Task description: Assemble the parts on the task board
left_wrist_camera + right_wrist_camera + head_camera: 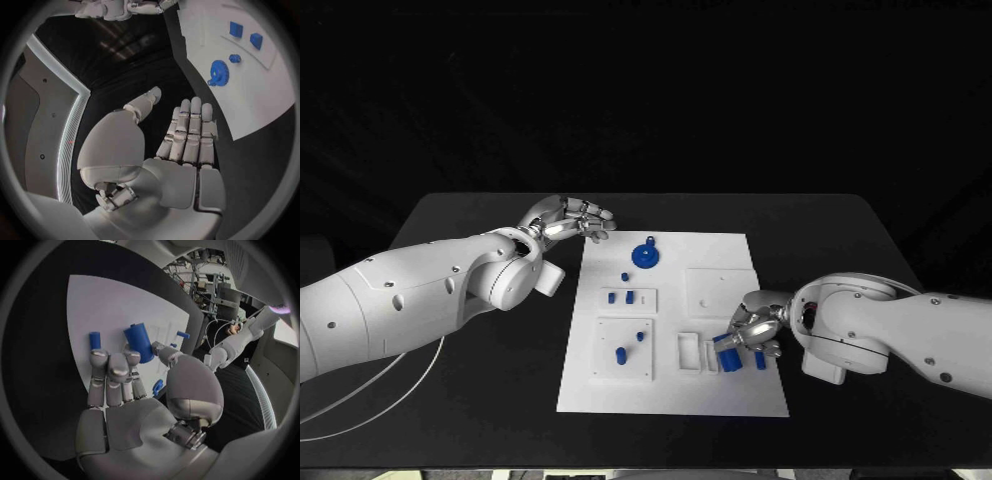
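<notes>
White board [733,390] lies mid-table, blue parts standing and lying across it, a gear [646,255] near its far edge. Left hand [568,219] sits off the board's far left corner, fingers straight, pressed together, holding nothing. Right hand [751,335] over the near right area pinches a blue peg [139,342] between thumb and fingers.

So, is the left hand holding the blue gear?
No. In the head view the left hand hovers over bare table beside the board, while the gear lies on it, untouched.

The white task board [733,395] lies flat mid-table, small blue parts [629,297] standing on it, a blue gear [646,256] near its far edge.
</notes>
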Available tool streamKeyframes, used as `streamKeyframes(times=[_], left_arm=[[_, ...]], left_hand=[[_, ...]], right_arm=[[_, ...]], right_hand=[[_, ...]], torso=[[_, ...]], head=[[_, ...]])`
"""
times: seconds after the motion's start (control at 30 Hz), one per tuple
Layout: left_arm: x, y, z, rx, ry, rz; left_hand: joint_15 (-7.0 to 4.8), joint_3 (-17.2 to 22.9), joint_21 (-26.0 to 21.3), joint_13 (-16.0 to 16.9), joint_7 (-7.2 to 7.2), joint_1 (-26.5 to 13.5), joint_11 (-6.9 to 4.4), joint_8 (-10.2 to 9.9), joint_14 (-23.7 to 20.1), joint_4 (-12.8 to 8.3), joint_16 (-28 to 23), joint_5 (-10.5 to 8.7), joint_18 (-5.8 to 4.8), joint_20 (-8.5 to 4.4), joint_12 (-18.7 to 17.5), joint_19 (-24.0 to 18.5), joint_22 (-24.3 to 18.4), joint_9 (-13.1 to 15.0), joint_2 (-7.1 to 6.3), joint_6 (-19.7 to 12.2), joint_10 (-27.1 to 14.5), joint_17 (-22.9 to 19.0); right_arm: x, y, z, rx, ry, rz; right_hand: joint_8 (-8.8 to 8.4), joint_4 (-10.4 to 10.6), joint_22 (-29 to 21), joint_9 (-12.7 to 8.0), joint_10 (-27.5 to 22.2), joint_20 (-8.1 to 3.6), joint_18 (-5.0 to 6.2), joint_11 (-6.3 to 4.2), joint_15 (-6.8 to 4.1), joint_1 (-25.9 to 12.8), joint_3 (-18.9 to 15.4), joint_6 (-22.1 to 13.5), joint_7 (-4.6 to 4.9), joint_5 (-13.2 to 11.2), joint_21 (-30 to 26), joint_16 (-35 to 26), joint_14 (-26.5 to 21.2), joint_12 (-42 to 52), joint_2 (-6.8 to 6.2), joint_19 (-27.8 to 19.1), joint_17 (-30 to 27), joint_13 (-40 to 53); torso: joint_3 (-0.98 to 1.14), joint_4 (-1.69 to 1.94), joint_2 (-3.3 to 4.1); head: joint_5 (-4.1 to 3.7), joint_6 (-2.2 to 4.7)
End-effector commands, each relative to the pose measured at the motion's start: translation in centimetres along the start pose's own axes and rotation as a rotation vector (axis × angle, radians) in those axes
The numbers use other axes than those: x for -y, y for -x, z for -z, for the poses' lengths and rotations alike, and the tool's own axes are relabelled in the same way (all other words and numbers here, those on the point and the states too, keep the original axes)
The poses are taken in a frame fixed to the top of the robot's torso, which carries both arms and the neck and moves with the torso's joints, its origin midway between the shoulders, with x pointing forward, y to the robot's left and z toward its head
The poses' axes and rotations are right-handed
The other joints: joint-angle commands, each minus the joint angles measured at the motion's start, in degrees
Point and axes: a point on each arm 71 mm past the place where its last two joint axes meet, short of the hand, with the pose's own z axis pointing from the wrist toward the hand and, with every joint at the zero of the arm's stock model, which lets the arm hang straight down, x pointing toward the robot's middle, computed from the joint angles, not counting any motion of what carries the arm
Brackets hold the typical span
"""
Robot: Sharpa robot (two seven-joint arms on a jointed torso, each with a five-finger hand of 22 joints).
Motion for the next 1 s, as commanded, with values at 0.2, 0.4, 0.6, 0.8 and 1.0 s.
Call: streamKeyframes(times=[0.2, 0.4, 0.6, 0.8, 1.0], left_arm=[[0.0, -0.1, 0.0, -0.012, -0.005, 0.010], [0.0, -0.1, 0.0, -0.014, -0.005, 0.010], [0.1, -0.2, 0.0, -0.017, -0.006, 0.011], [0.1, -0.2, 0.0, -0.016, -0.004, 0.012], [0.0, -0.1, 0.0, -0.017, -0.002, 0.012]], left_hand=[[0.36, 0.0, -0.2, -0.1, 0.07, -0.3, -0.05, 0.3, -0.1, 0.5, -0.4, -0.18, 0.87, 0.31, -0.1, -0.1, 0.1, -0.1, 0.16, -0.3, -0.3, 0.1], [0.37, 0.0, -0.3, -0.1, 0.07, -0.3, -0.05, 0.3, -0.1, 0.5, -0.4, -0.18, 0.87, 0.31, -0.1, -0.1, 0.1, -0.1, 0.15, -0.4, -0.4, 0.1], [0.37, -0.1, -0.3, -0.1, 0.07, -0.3, -0.05, 0.3, -0.1, 0.5, -0.5, -0.18, 0.87, 0.32, -0.1, -0.1, 0.1, -0.1, 0.17, -0.4, -0.4, 0.2], [0.37, -0.1, -0.3, -0.1, 0.08, -0.3, -0.05, 0.3, -0.1, 0.6, -0.5, -0.18, 0.87, 0.32, -0.1, -0.1, 0.1, -0.1, 0.17, -0.4, -0.4, 0.2], [0.37, -0.1, -0.3, -0.1, 0.08, -0.3, -0.04, 0.3, -0.1, 0.6, -0.5, -0.18, 0.87, 0.32, -0.1, -0.2, 0.2, -0.1, 0.16, -0.4, -0.4, 0.2]], right_arm=[[-1.0, 0.0, 0.3, -0.056, 0.017, -0.144], [-1.7, -0.4, 0.0, -0.097, 0.020, -0.163], [-2.4, -0.6, -0.7, -0.116, 0.015, -0.147], [-2.6, -0.8, -1.2, -0.106, 0.011, -0.117], [-2.6, -1.4, -1.7, -0.121, 0.002, -0.127]], right_hand=[[0.29, -6.2, 0.1, 0.2, 0.6, 0.23, 2.56, -0.13, -0.49, -2.9, 5.6, 4.1, 0.96, 0.3, 0.2, 0.5, 0.2, -0.5, -0.39, 0.3, -0.2, 0.1], [0.20, -6.2, 0.1, 0.0, 0.7, 0.22, 2.56, -0.16, -0.52, -3.8, 5.3, 4.2, 0.94, 0.4, 0.2, 0.6, 0.2, -0.6, -0.35, 0.4, -0.3, 0.2], [0.07, -6.2, 0.2, -0.2, 0.7, 0.19, 2.56, -0.18, -0.55, -4.9, 4.9, 4.4, 0.92, 0.5, 0.1, 0.6, 0.1, -0.8, -0.15, 0.4, -0.4, 0.3], [-0.01, -6.4, 0.2, -0.3, 0.7, 0.18, 2.56, -0.18, -0.55, -5.5, 4.6, 4.4, 0.92, 0.5, 0.1, 0.7, 0.1, -0.8, -0.26, 0.4, -0.4, 0.3], [-0.06, -6.5, 0.2, -0.4, 0.7, 0.19, 2.56, -0.18, -0.55, -6.0, 4.3, 4.4, 0.91, 0.6, 0.0, 0.7, 0.1, -0.9, -0.26, 0.4, -0.4, 0.4]], torso=[[-0.07, 0.06, 0.03], [-0.10, 0.06, 0.03], [-0.13, 0.12, 0.08], [-0.08, 0.10, 0.10], [-0.03, 0.04, 0.07]], head=[[0.09, -0.10], [0.20, -0.27], [0.28, -0.33], [0.59, -0.37], [0.79, -0.36]])
